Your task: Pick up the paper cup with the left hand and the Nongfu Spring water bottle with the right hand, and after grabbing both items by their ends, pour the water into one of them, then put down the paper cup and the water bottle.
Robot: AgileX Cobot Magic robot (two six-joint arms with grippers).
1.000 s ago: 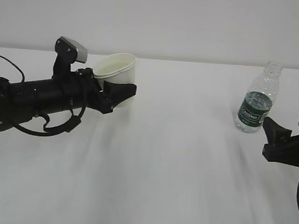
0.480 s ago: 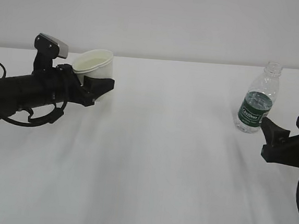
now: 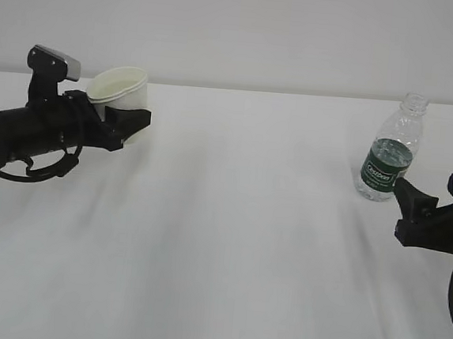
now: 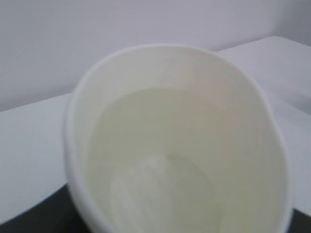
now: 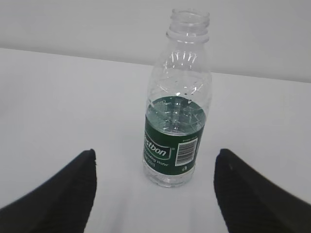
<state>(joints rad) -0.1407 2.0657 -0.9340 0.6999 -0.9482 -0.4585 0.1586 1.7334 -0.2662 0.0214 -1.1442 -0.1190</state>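
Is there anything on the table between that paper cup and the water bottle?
Nothing: the exterior view shows bare white table between the paper cup and the water bottle.

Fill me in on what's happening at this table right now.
The left gripper holds the paper cup, tilted, above the left side of the white table. The cup has water in it. On the right, the uncapped water bottle stands upright on the table. The right gripper sits just in front of it with its jaws open on either side and not touching. So the cup is in hand and the bottle is standing free.
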